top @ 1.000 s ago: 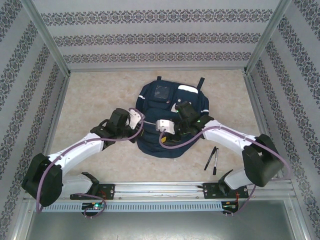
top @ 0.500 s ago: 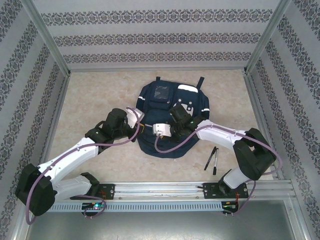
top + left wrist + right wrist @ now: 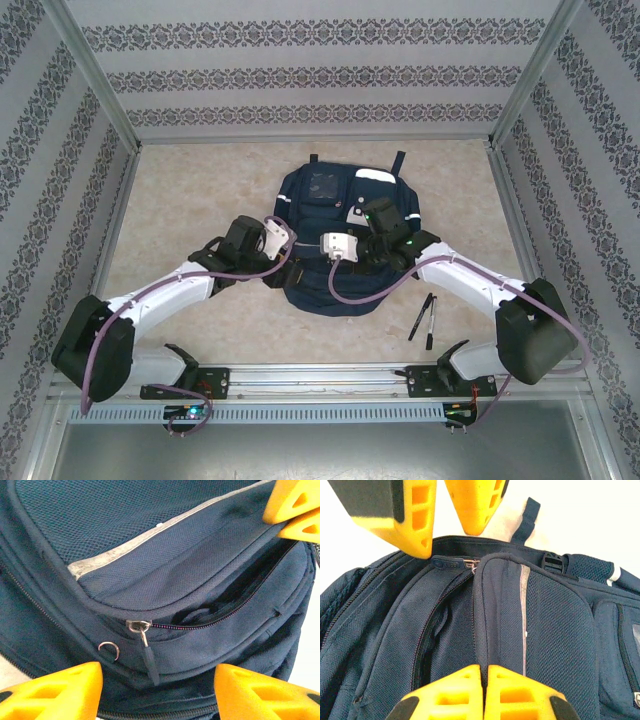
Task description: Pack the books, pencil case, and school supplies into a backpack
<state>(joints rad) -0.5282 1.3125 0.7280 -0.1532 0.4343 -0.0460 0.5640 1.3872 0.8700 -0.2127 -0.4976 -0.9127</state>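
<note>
Beige marbled tabletop [image 3: 200, 190], patterned wall panels on three sides. Backpack [image 3: 300, 200] lies flat mid-table, front side up; both arms reach over its near half. Two black pens [image 3: 425, 320] lie on the table just right of it, near the right arm, not yet packed.

Right gripper [image 3: 484, 669]: fingers pressed together on the raised seam of the front pocket [image 3: 540, 630], apparently pinching the fabric. Judged purpose: to hold the panel taut and lifted so the zip can run against some tension.

Left gripper [image 3: 157, 666]: fingers apart, one either side of the zipper pull [image 3: 149, 656], not touching it. Slider [image 3: 137, 626] sits part-way along the track; to its right the zip gapes and dark lining shows.

Judged step: opening a compartment, so early in the task. The next move calls for closing on the small dangling pull. Risk: the pull swings aside or slips from the pads.
</note>
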